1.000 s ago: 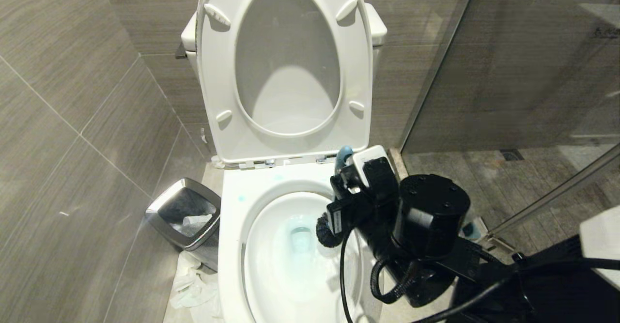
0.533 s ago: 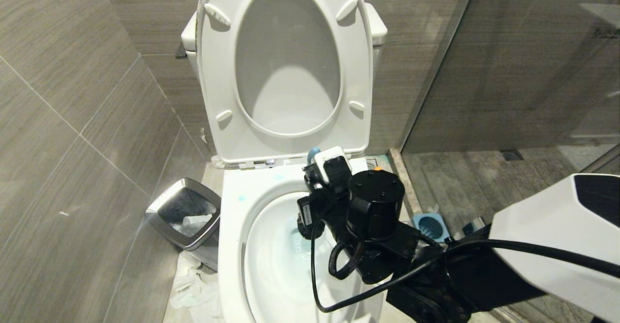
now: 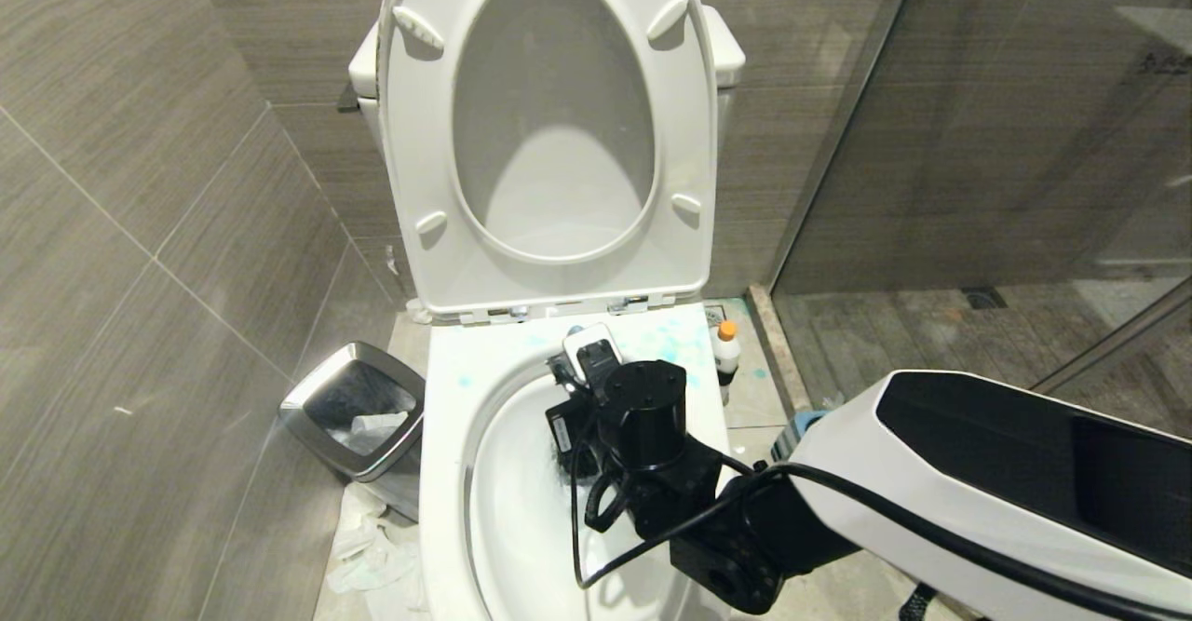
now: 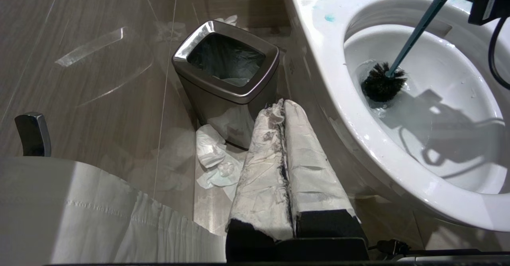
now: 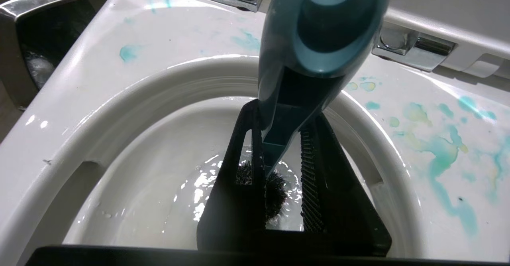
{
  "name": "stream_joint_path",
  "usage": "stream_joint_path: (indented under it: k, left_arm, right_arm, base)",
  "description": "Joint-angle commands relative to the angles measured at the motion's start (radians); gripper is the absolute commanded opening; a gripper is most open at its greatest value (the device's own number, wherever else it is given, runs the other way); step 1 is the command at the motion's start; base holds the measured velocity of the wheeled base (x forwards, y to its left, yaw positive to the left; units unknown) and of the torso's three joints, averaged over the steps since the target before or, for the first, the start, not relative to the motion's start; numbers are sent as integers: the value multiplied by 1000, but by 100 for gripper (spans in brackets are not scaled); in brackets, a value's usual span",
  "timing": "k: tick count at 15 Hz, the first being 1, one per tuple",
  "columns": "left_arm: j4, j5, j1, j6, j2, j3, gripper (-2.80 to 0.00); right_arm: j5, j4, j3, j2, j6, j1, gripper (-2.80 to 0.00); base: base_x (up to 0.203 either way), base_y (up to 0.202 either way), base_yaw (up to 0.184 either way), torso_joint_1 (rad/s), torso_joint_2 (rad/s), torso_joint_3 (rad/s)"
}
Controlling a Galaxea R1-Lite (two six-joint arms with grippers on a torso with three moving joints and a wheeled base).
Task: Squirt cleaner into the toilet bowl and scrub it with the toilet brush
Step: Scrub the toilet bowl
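Toilet brush (image 4: 412,34): stiff, light plastic handle, springy black bristle head now dipped in the water of the toilet bowl (image 3: 447,472). Right gripper (image 5: 279,166) has its fingers clamped on the upper handle, below the loop end; wet plastic is likely slippery, so a firm hold there suits. Left gripper (image 4: 283,166) hangs beside the toilet, fingers together, holding nothing. Cleaner (image 3: 726,351) stands on the floor. No legible writing.

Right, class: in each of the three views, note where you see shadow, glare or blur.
Head view: the raised seat throws a shadow on the lid behind it. Left wrist view: the arm's and cable's shadow lies across the toilet bowl; glare streaks the wall tiles. Right wrist view: the toilet brush handle looms blurred; highlights glint on the water.
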Motion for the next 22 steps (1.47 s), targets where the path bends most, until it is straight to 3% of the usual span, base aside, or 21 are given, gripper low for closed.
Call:
stream_joint_path:
  k: [1,6,17,22]
  left_arm:
    - [0,0,0,0,1,0,-280]
    - [0,0,0,0,1,0,-280]
    - [0,0,0,0,1,0,-280]
    - [0,0,0,0,1,0,-280]
  right_arm:
    - [0,-4,-38,27,-4,-3,-280]
    - [6,19,-27,-72,-8,7,-280]
    - [23,31,-2,-30,34,6,-280]
    - [27,37,196,-210,35,59,-280]
  base:
    - [0,0,0,0,0,0]
    - [0,0,0,0,0,0]
    - [0,0,0,0,0,0]
    - [0,0,0,0,0,0]
